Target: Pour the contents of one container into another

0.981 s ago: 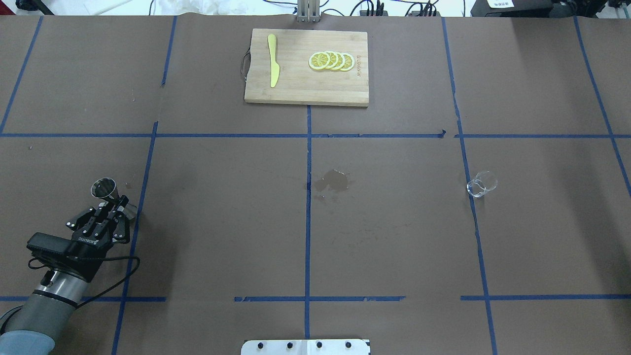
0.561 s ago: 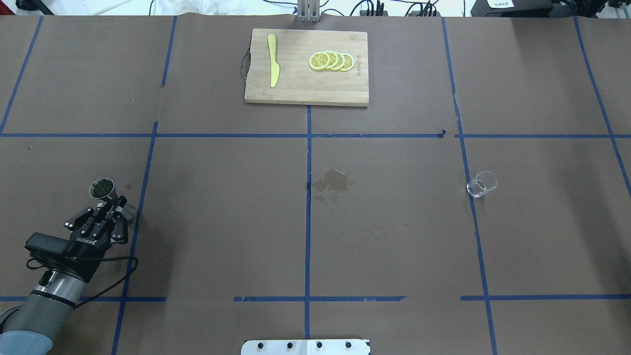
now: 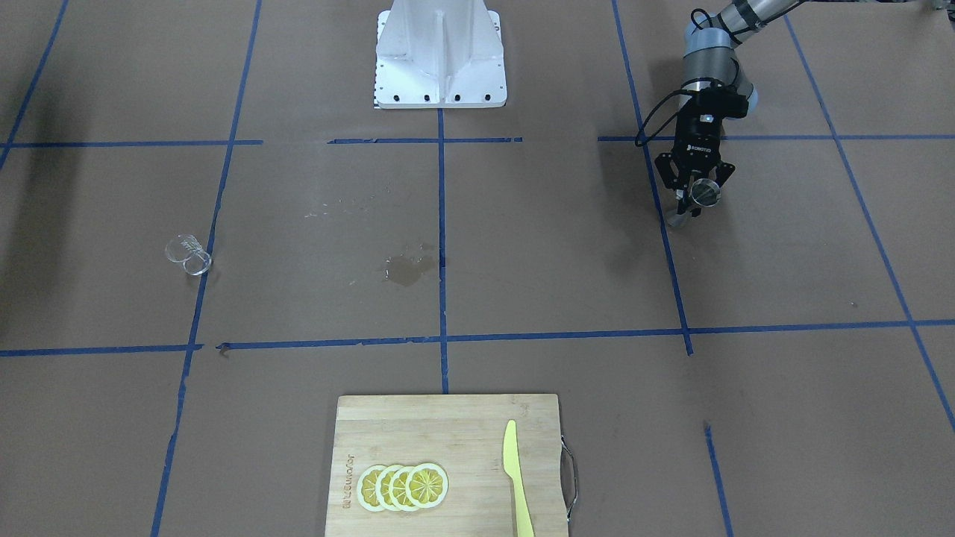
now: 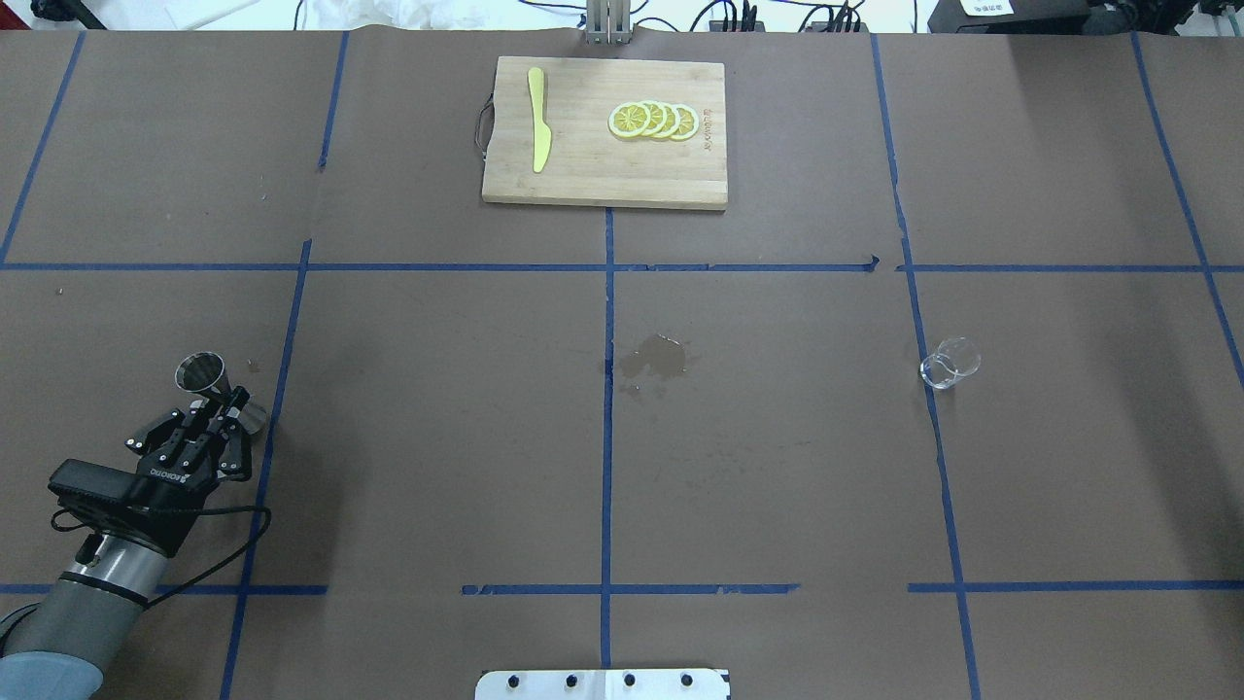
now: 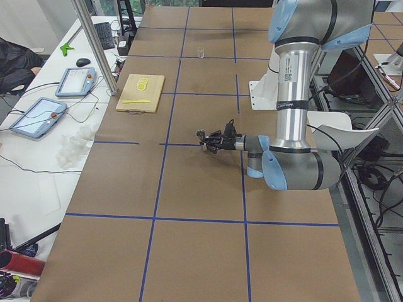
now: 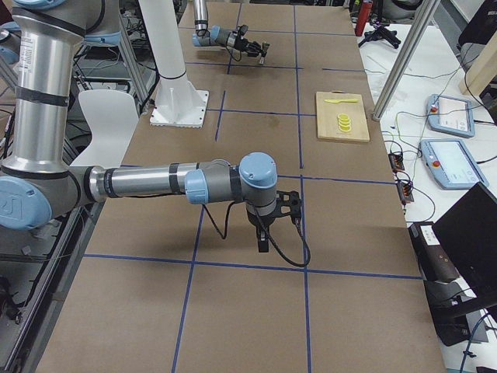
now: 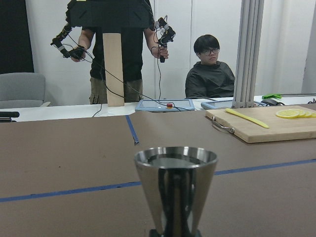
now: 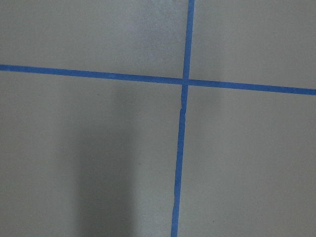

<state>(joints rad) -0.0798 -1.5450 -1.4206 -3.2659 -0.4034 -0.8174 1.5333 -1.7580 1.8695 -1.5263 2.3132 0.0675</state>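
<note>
At far left, our left gripper (image 4: pixel 222 403), clenched on the jigger (image 4: pixel 200 371), has barely drifted; pouring waits. Of the right gripper (image 6: pixel 263 249), open or shut, we cannot tell.

Steel jigger (image 4: pixel 200 372) gripped upright; clear cup (image 4: pixel 950 363) upright.

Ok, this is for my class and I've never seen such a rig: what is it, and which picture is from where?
A two-armed robot works at a taped brown table. Cameras look from above, across the table, each end and each wrist. The left gripper holds a metal measuring cup at its waist. The right gripper points down; open or shut, I cannot tell. Also there: a glass cup, a wet patch, and a chopping board with lemon slices and a yellow knife.
</note>
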